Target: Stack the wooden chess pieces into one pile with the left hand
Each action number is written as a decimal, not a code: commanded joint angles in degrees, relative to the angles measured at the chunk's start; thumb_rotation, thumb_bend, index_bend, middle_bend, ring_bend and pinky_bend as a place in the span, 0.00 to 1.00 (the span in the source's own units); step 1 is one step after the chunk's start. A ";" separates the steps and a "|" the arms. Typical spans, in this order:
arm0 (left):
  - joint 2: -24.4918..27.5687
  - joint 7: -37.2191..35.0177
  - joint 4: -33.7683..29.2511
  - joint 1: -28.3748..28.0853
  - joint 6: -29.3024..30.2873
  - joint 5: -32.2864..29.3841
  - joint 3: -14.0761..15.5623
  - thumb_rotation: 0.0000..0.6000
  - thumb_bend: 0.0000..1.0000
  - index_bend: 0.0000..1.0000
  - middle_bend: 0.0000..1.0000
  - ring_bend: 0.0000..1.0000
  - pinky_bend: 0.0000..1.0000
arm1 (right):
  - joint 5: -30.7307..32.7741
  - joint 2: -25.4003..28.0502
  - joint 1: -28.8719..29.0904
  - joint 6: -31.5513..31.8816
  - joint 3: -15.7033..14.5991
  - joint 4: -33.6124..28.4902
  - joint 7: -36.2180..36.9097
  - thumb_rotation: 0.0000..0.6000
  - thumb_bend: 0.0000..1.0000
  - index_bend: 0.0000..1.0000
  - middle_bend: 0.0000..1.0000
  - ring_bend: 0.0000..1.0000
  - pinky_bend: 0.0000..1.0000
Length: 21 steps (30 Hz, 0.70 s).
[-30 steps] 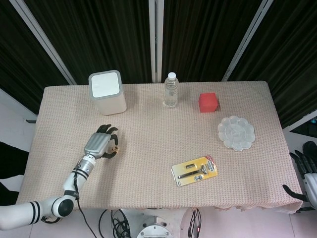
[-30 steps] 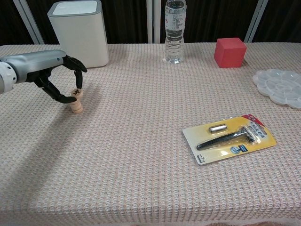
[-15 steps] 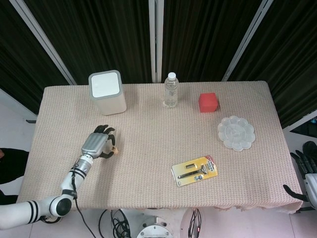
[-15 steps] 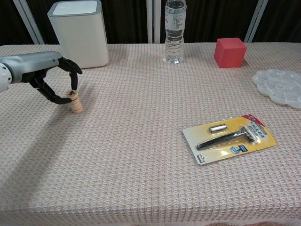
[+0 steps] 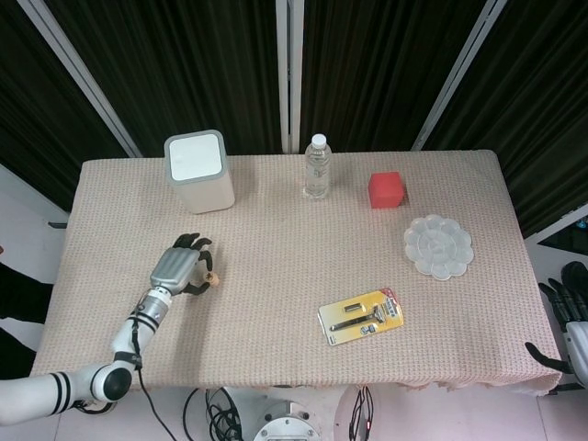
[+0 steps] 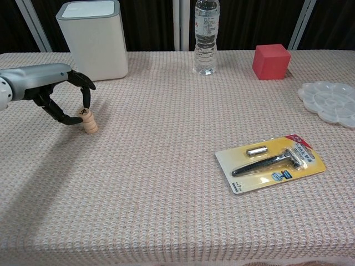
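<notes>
A short pile of round wooden chess pieces (image 6: 89, 121) stands upright on the left part of the table; in the head view the pile (image 5: 213, 276) peeks out beside my fingers. My left hand (image 6: 58, 91) reaches in from the left, thumb and a fingertip pinching the top piece (image 6: 86, 113), which sits on the pile. From above, the left hand (image 5: 183, 266) covers only part of the pile. My right hand (image 5: 571, 317) hangs off the table's right edge with fingers apart and nothing in it.
A white box-shaped bin (image 6: 93, 36) stands just behind the pile. A water bottle (image 6: 206, 36) and a red cube (image 6: 271, 61) are at the back, a white palette (image 6: 331, 102) at the right, a packaged razor (image 6: 269, 162) at centre-right.
The top piece, held tilted above the pile a second ago, now sits level on it. My left hand drew slightly back toward the left while keeping its fingertips on the piece.
</notes>
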 commanded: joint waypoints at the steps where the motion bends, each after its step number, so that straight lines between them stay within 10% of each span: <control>1: -0.11 -0.26 0.24 0.03 0.04 -0.06 0.05 1.00 0.28 0.46 0.14 0.00 0.00 | -0.02 -0.04 0.00 0.05 0.01 -0.03 -0.04 1.00 0.16 0.00 0.00 0.00 0.00; 21: 6.96 -2.95 -9.12 5.48 6.90 8.07 4.10 1.00 0.28 0.30 0.12 0.00 0.00 | -0.23 0.19 -0.21 0.59 0.01 0.51 0.44 1.00 0.16 0.00 0.00 0.00 0.00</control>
